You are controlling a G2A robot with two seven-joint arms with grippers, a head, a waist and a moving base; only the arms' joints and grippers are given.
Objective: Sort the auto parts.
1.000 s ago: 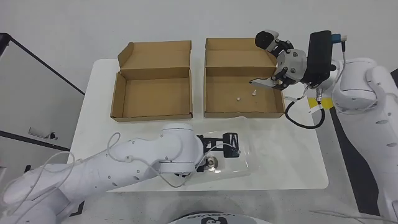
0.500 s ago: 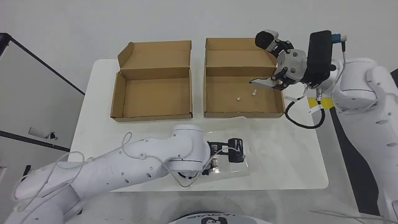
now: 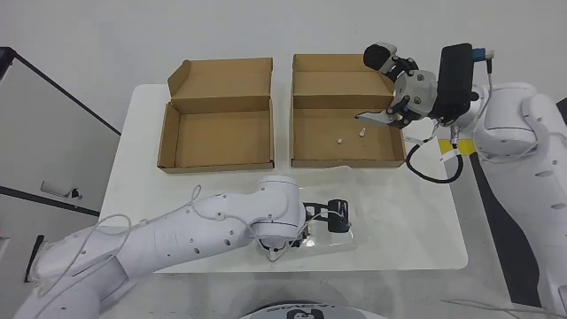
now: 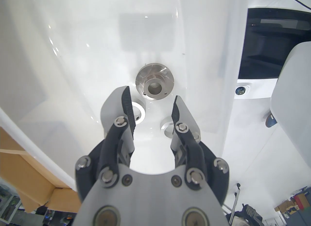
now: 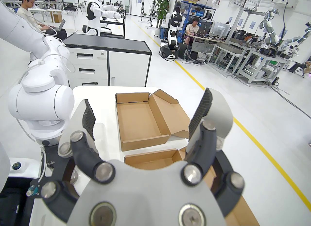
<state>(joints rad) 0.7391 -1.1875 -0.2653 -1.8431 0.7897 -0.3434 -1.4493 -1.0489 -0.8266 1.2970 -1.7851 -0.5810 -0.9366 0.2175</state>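
Observation:
A metal flanged hub [image 4: 154, 84] lies on a clear plastic sheet [image 3: 341, 235] at the table's near edge. Just short of it hovers my left gripper [image 4: 151, 95], open, with nothing between its fingers. Two metal rings [image 4: 139, 113] [image 4: 167, 127] lie beneath its fingers. In the top view the left gripper [image 3: 330, 214] is at the sheet's near side. My right gripper [image 3: 368, 117] hangs open and empty over the right cardboard box [image 3: 387, 146], which holds two small white parts [image 3: 361, 129]. The left cardboard box [image 3: 215, 137] holds nothing.
Both boxes stand side by side at the back of the white table [image 3: 416, 221], lids folded back. In the right wrist view the open right gripper [image 5: 147, 100] looks across both boxes [image 5: 141, 120]. The table's front edge lies close to the metal parts.
My left arm has swung to the right along the table's near side, carrying its gripper over the plastic sheet. The right arm has stayed still.

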